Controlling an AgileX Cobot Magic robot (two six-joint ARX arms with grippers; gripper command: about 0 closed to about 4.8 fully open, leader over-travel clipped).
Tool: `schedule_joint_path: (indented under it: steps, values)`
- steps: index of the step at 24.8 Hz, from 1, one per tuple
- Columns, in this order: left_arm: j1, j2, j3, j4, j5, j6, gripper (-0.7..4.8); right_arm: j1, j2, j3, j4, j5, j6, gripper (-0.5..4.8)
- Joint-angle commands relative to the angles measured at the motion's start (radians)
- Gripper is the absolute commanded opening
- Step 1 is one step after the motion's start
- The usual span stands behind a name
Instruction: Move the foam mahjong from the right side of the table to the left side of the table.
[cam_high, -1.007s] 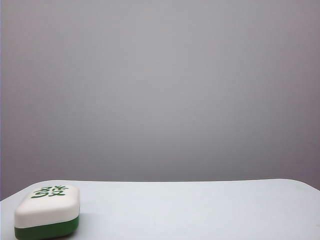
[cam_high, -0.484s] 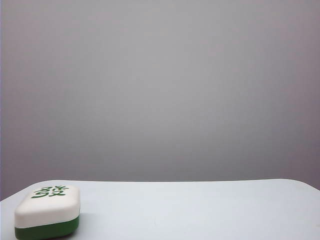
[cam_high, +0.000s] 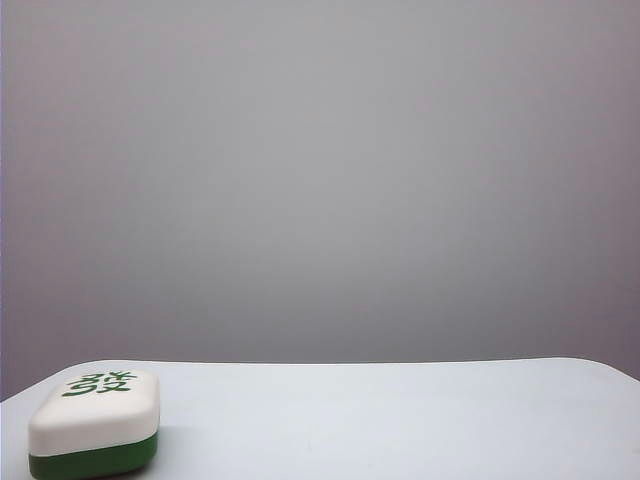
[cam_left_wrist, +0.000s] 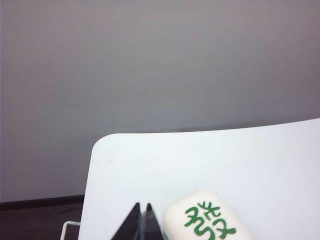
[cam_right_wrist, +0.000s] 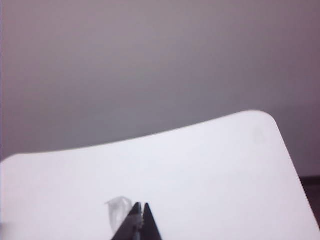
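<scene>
The foam mahjong (cam_high: 95, 422) rests flat at the left end of the white table (cam_high: 400, 420), white above, dark green below, green characters on top. No arm shows in the exterior view. In the left wrist view the foam mahjong (cam_left_wrist: 207, 222) lies just beside my left gripper (cam_left_wrist: 142, 206), whose two dark tips meet with nothing between them. My right gripper (cam_right_wrist: 141, 205) hangs over bare table (cam_right_wrist: 215, 175), its tips pressed together and empty.
A plain grey wall stands behind the table. The table's rounded corner (cam_left_wrist: 102, 145) and a dark floor show in the left wrist view, with a thin white frame (cam_left_wrist: 70, 226) below the edge. A faint pale smudge (cam_right_wrist: 119, 210) sits beside the right fingertips.
</scene>
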Motion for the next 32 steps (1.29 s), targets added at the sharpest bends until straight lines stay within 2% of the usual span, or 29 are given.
schedule_joint_path:
  steps: [1,7,16,18,32]
  values:
    - [0.001,0.0,-0.042,0.04,-0.011,0.032,-0.05,0.0,0.0,-0.006,-0.001,0.005,-0.013,-0.04]
    - [0.001,0.0,-0.095,0.068,-0.026,0.029,-0.05,0.0,0.0,-0.006,-0.092,0.028,-0.013,-0.05]
    - [0.008,0.0,-0.099,0.098,-0.08,-0.011,-0.05,0.0,0.0,-0.006,-0.089,0.029,-0.013,-0.05]
    - [0.007,0.0,-0.099,0.096,-0.111,-0.069,-0.01,0.0,0.0,-0.006,-0.089,0.03,-0.013,-0.05]
    - [0.007,0.0,-0.099,0.096,-0.112,-0.065,-0.01,0.0,0.0,-0.006,-0.089,0.029,-0.013,-0.05]
